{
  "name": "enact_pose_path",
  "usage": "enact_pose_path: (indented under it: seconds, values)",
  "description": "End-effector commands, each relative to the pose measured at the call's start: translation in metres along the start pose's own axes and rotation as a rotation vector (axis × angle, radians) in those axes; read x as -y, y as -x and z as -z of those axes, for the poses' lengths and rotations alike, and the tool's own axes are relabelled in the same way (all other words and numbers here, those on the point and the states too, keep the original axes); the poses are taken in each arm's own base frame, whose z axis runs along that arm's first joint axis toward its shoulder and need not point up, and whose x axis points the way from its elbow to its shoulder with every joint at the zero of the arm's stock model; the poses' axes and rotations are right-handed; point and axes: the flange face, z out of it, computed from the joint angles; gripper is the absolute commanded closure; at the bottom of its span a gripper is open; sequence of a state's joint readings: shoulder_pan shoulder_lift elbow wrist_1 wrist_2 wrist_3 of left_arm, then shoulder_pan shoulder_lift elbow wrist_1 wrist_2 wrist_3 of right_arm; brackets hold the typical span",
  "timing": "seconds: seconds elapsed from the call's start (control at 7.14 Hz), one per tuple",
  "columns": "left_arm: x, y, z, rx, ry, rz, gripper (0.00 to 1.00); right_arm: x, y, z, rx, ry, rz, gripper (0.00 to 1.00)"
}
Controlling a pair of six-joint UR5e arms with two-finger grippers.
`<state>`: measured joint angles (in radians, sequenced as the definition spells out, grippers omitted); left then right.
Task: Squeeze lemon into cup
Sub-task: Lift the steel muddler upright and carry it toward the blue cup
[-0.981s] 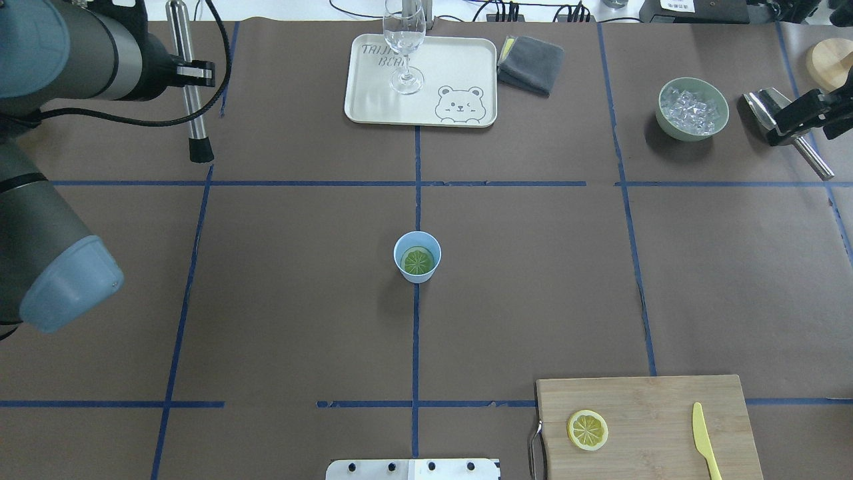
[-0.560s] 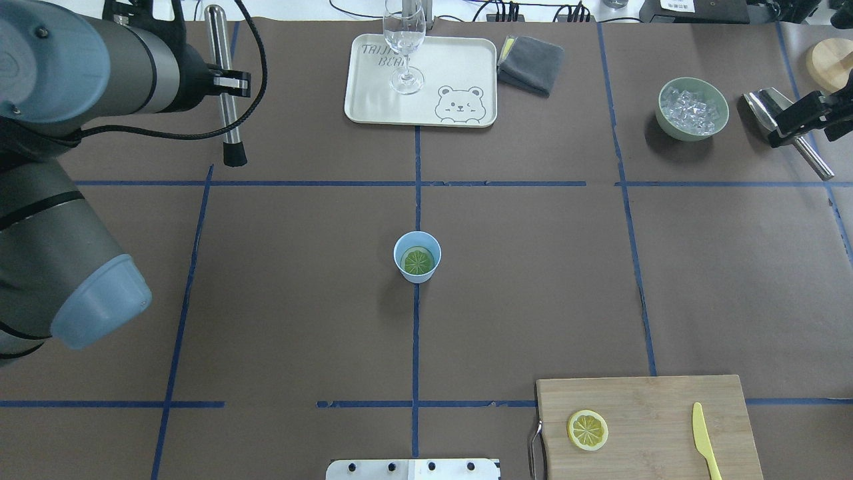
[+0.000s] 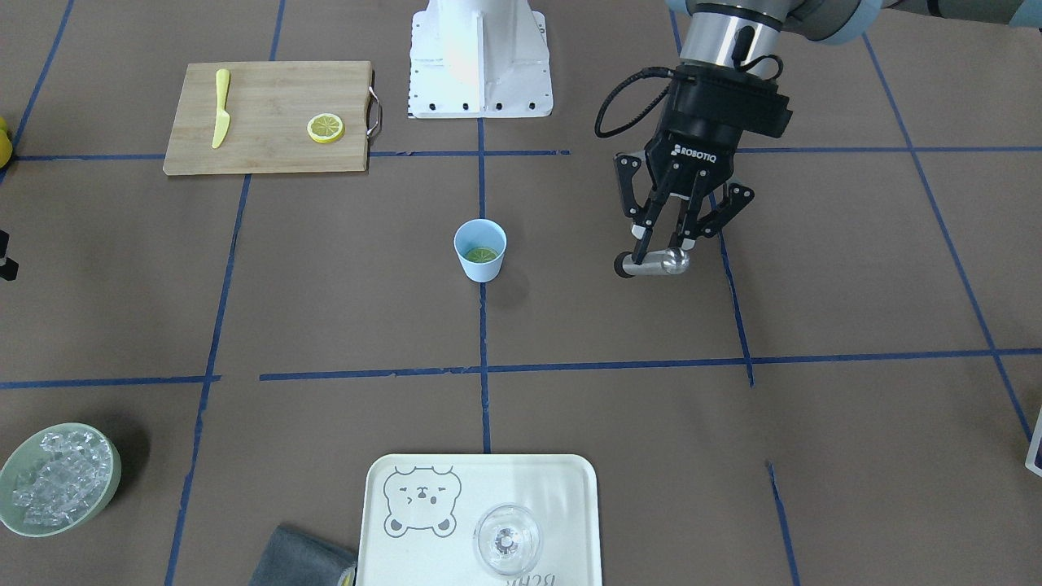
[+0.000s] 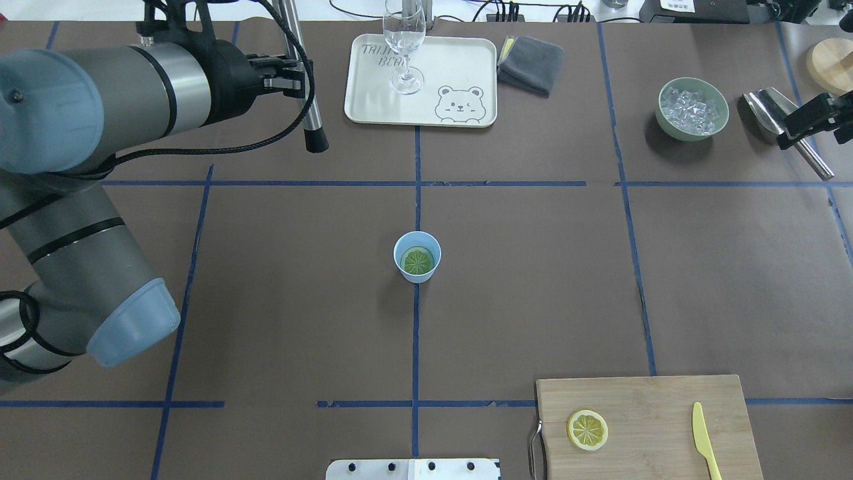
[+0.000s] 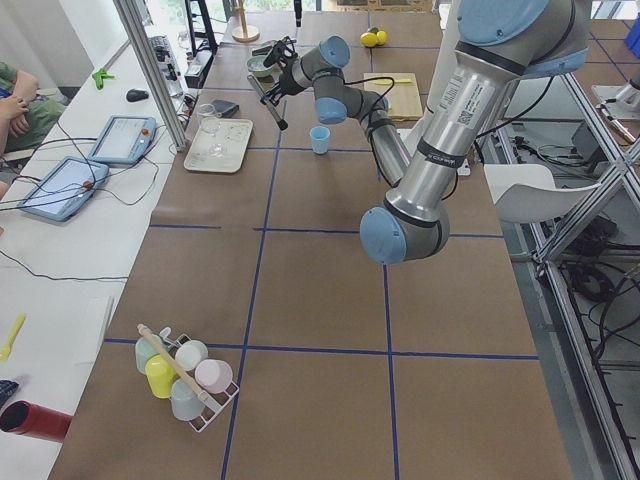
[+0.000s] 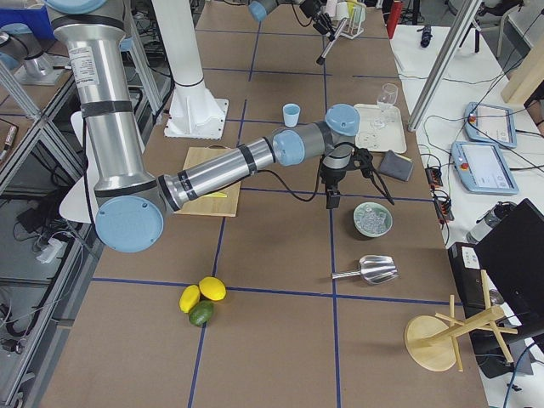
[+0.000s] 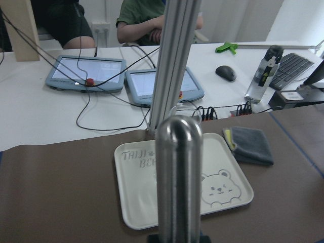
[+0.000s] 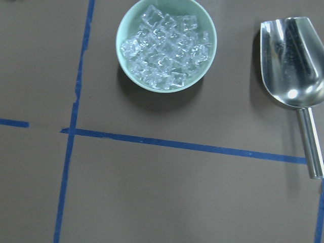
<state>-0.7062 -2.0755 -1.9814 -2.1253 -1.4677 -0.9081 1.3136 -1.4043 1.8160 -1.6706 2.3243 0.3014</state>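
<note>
The light-blue cup (image 4: 417, 257) stands at the table's middle, also in the front view (image 3: 480, 250). One lime slice (image 4: 418, 261) lies inside it and looks greenish. A lemon slice (image 4: 587, 429) lies on the wooden cutting board (image 4: 660, 407). My left gripper (image 4: 293, 75) is shut on a steel muddler (image 4: 308, 113) with a black tip, held above the table to the cup's far left (image 3: 663, 248). The muddler stands in the middle of the left wrist view (image 7: 178, 177). My right gripper (image 4: 810, 115) hangs at the right edge over the scoop; I cannot tell how its fingers stand.
A cream tray (image 4: 466, 67) with a clear glass (image 4: 404, 47) stands at the back middle, with a grey cloth (image 4: 531, 63) beside it. A pale-green bowl of ice (image 4: 693, 109) and a steel scoop (image 8: 293, 66) sit at the back right. A yellow knife (image 4: 703, 440) lies on the board.
My left arm has swung to the right with the muddler, toward the tray. My right gripper has shifted slightly to the right. The cup and both slices have not moved.
</note>
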Motion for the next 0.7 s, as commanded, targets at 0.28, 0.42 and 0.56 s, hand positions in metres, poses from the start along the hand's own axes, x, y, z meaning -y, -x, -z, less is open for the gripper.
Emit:
enact_pose_path:
  seconds: [0.28, 0.42, 0.56]
  values:
    - [-0.05, -0.053, 0.004, 0.002, -0.232, 0.031, 1.0, -0.017, -0.175, 0.024, 0.072, -0.018, -0.034, 0.0]
    - [-0.067, -0.066, 0.006, -0.008, -0.301, 0.048, 1.0, -0.028, -0.196, 0.028, 0.069, -0.027, -0.07, 0.0]
    - [-0.096, -0.083, 0.005, 0.007, -0.325, 0.015, 1.0, -0.037, -0.207, 0.031, 0.059, -0.032, -0.099, 0.0]
